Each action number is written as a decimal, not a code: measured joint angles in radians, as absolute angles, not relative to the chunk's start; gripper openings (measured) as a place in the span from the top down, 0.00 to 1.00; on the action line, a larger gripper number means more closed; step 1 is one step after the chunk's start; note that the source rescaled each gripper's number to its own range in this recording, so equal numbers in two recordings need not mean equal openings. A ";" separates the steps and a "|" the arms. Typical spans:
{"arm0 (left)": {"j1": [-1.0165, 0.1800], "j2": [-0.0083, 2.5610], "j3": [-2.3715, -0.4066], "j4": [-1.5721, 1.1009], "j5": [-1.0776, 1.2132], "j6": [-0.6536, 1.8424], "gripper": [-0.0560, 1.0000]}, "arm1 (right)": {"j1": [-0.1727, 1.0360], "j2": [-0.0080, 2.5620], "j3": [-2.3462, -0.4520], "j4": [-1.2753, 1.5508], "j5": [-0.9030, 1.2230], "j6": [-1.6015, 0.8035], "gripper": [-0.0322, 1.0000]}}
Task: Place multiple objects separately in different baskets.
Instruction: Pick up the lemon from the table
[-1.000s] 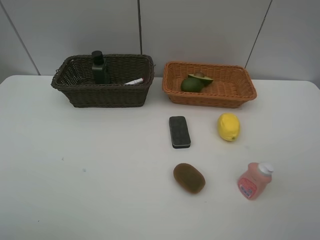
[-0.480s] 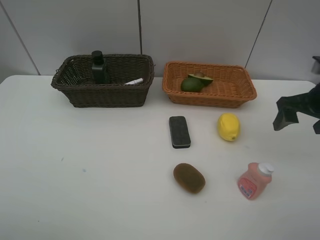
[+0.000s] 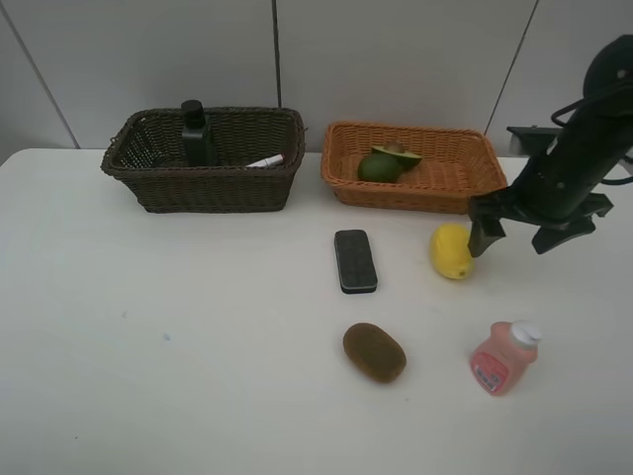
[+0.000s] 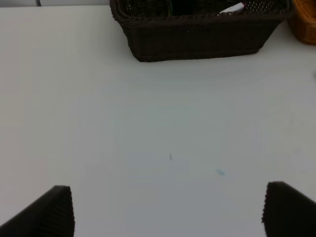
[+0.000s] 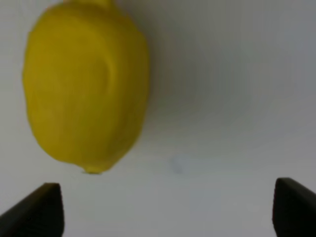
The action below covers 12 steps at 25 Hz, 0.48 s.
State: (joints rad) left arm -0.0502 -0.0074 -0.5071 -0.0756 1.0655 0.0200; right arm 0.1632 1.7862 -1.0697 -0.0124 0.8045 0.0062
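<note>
The dark brown basket (image 3: 213, 188) holds the dark green pump bottle (image 3: 198, 134) and the white-pink marker (image 3: 265, 160). The orange-tan basket (image 3: 415, 195) holds the whole avocado (image 3: 377, 169) and the halved avocado (image 3: 399, 154). The black eraser (image 3: 355, 260), yellow lemon (image 3: 452, 250), brown kiwi (image 3: 374, 352) and pink bottle (image 3: 504, 358) lie on the white table. My right gripper (image 3: 514, 236) is open and empty, just to the right of the lemon (image 5: 86, 89). My left gripper (image 4: 168, 217) is open and empty over bare table, facing the dark basket (image 4: 197, 34).
The white table (image 3: 198, 327) ends at a grey panelled wall behind the baskets. The two baskets stand side by side at the back. A corner of the orange-tan basket (image 4: 307, 19) shows in the left wrist view.
My right arm has come in from the right edge and moved left and forward, its open gripper now beside the lemon. The objects have not moved.
</note>
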 joint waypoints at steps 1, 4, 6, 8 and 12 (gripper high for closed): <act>-0.050 -0.007 -0.507 -0.076 1.066 0.020 0.00 | 0.170 1.801 -1.094 -0.008 0.804 0.006 0.00; -0.050 -0.007 -0.507 -0.076 1.066 0.020 0.00 | 0.172 1.836 -1.135 0.031 0.804 0.006 0.00; -0.050 -0.007 -0.507 -0.076 1.066 0.020 0.00 | 0.172 1.847 -1.150 0.054 0.804 0.000 0.00; -0.050 -0.007 -0.507 -0.076 1.066 0.020 0.00 | 0.172 1.852 -1.156 0.079 0.804 -0.016 0.00; -0.050 -0.007 -0.507 -0.076 1.066 0.020 0.00 | 0.185 1.859 -1.158 0.111 0.801 -0.048 0.00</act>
